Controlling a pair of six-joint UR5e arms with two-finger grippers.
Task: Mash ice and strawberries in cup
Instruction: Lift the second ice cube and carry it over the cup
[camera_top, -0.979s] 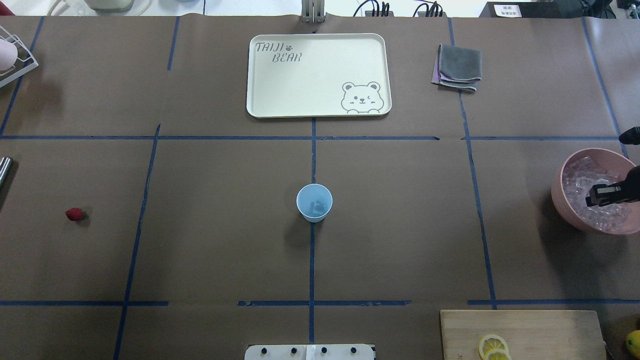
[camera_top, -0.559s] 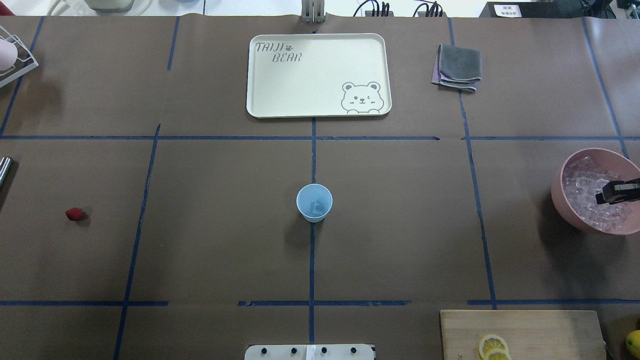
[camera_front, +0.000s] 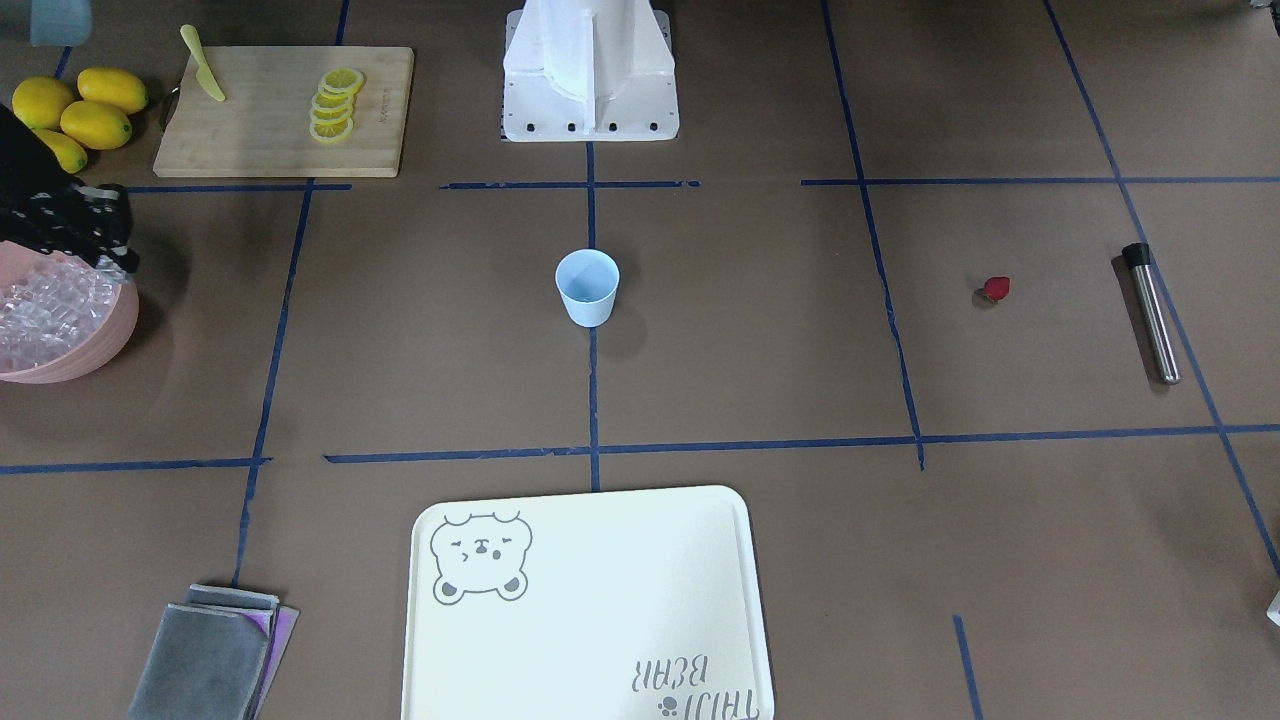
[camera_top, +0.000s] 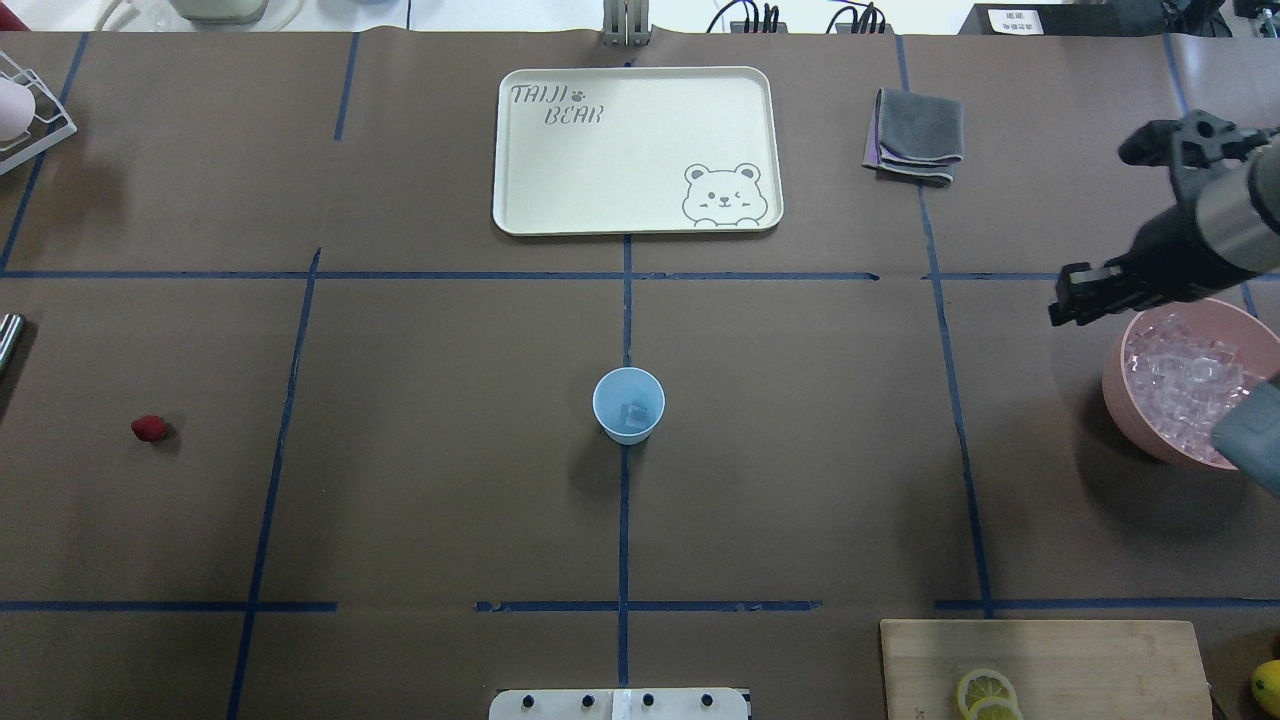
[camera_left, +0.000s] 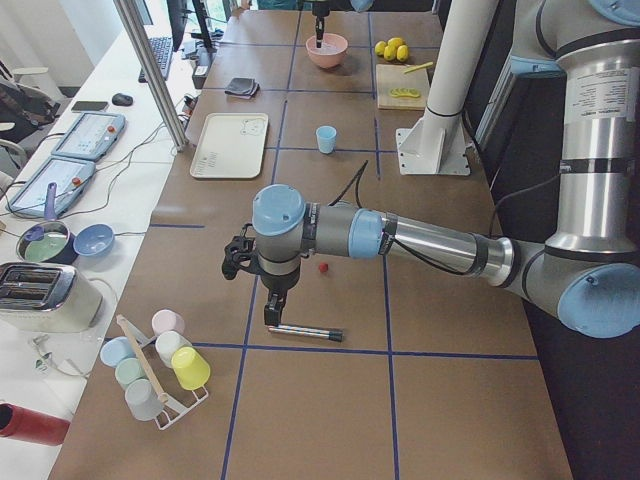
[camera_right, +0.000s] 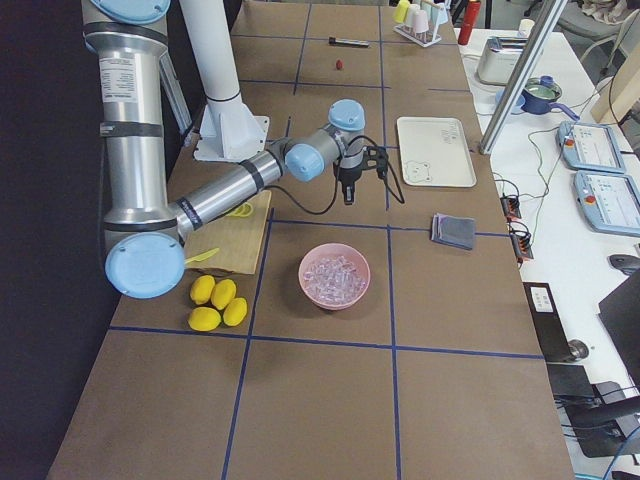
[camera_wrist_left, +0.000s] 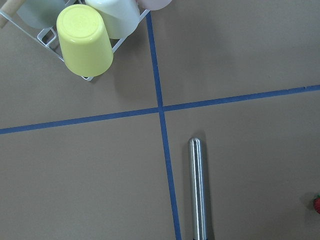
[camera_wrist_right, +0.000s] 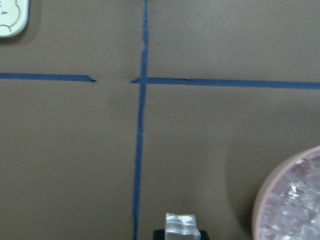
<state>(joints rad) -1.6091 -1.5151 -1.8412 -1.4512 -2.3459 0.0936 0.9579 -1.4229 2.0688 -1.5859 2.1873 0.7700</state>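
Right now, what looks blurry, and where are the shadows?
Overhead view: the cup throws a soft shadow toward the picture's bottom, and the right arm's grey elbow over the pink bowl looks soft-edged. Right wrist view: the ice cube is slightly fuzzy, the bowl shadowing the table beside it. Left wrist view: a bright streak runs along the metal rod.

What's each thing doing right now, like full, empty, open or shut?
cup: upright, a little ice inside
strawberry: on the table, outside the cup
pink bowl: full of ice cubes
right gripper: shut on one cube
left gripper: over the metal rod, open or shut unclear
metal rod: lying flat
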